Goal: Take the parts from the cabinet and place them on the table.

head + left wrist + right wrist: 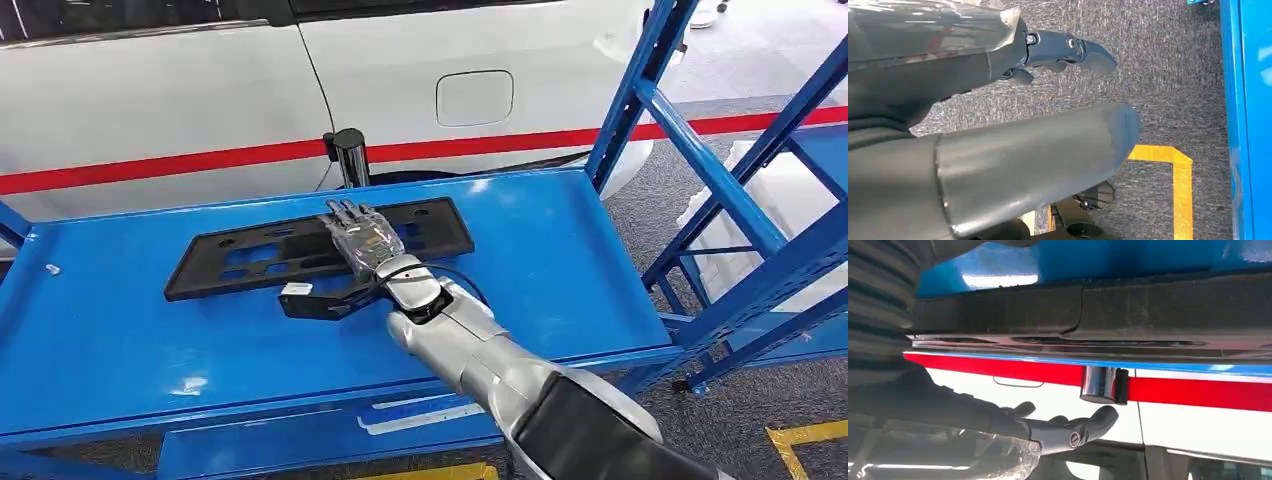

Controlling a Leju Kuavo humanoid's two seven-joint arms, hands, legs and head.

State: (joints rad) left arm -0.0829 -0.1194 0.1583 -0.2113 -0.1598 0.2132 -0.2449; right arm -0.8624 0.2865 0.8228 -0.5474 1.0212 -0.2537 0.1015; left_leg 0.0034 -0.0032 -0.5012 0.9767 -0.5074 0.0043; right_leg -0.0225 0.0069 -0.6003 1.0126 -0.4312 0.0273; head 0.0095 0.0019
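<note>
Part: black plastic panel (320,245) flat on blue table (560,270).
R hand (362,240): above it, fingers apart, nothing held.
L hand (998,150): hangs, fingers can't tell.
Tip: we'd lift straight up — no snagging panel.

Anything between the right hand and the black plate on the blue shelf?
Nothing visible. In the head view the right hand lies directly over the middle of the black plate on the blue shelf, its fingers stretched flat across it. Whether they touch it cannot be told.
</note>
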